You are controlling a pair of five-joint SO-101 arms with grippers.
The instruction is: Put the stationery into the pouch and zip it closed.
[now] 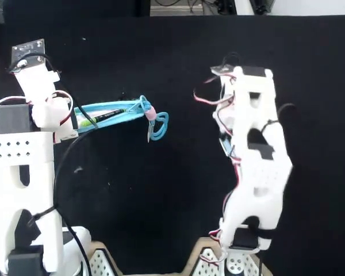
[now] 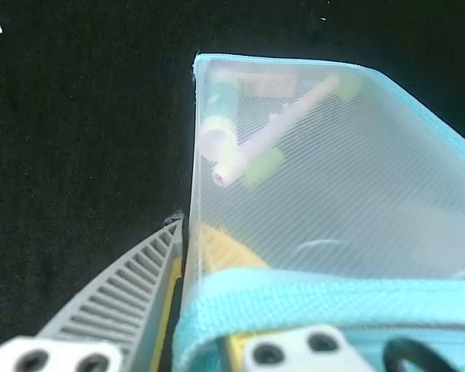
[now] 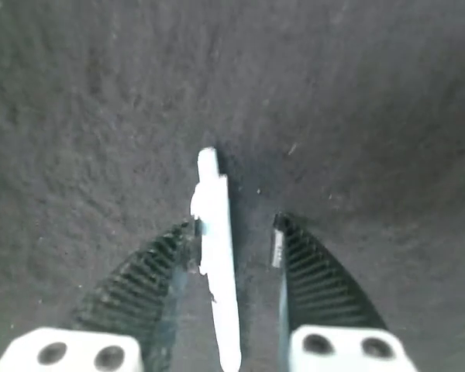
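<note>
Turquoise mesh pouch point(image 2: 333, 194), pinched by the left pincer point(image 2: 187, 256), already holds stationery point(image 2: 240, 147); at its three o'clock, the right pincer point(image 3: 232, 229) straddles, spread, a white stick point(image 3: 215, 256) yet unpacked.

This looks like a robotics lab or maker's workshop rather than a home. The bench point(image 1: 161, 201) is draped in plain black cloth. Two white plastic-shelled arms, the left arm point(image 1: 23, 172) at 9 o'clock and the right arm point(image 1: 253, 161) at 3 o'clock, carry loose red and black wires point(image 1: 206, 98). They rise from perforated bases point(image 1: 215, 263) at 6 o'clock. At 12 o'clock, past the cloth's edge, cables point(image 1: 178, 4) lie on a pale surface.
</note>
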